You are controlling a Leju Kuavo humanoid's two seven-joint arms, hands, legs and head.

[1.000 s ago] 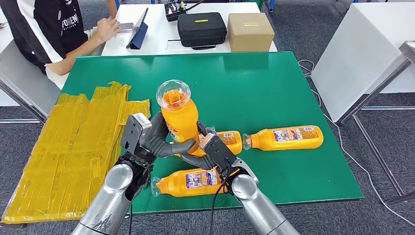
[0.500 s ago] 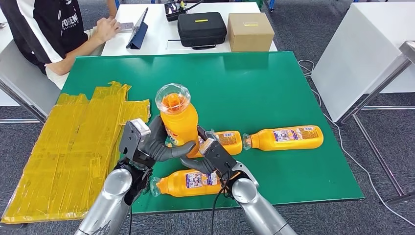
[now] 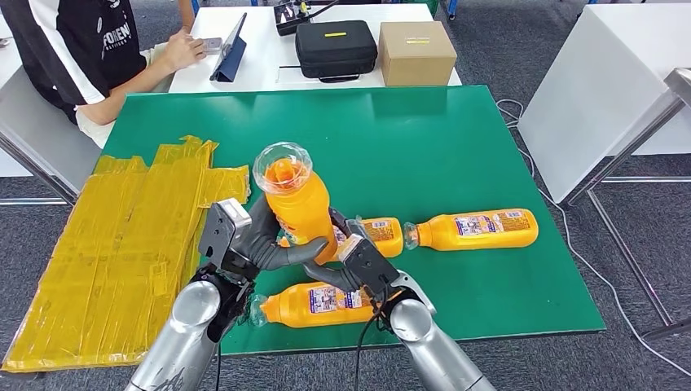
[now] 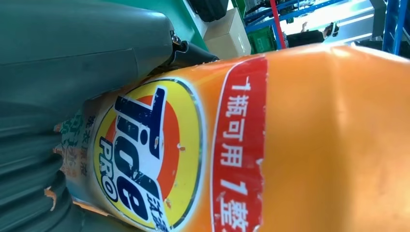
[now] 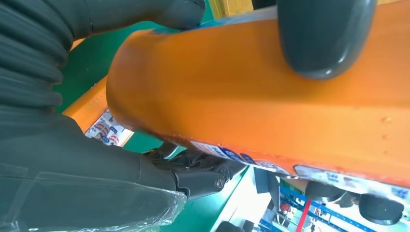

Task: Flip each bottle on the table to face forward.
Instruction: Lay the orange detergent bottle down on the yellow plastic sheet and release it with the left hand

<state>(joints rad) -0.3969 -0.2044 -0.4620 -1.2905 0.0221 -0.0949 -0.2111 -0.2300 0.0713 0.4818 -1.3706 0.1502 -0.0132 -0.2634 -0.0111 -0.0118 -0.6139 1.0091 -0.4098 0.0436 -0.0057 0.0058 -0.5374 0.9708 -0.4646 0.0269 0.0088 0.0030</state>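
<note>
Above green table, both robot hands grip bottle.

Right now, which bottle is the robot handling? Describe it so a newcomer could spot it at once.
Find the green table, then its near edge, where the orange bottles lie. The held bottle stands there between the left hand and the right hand. Unlike the other bottles, it is raised on end, clear cap upward.
</note>
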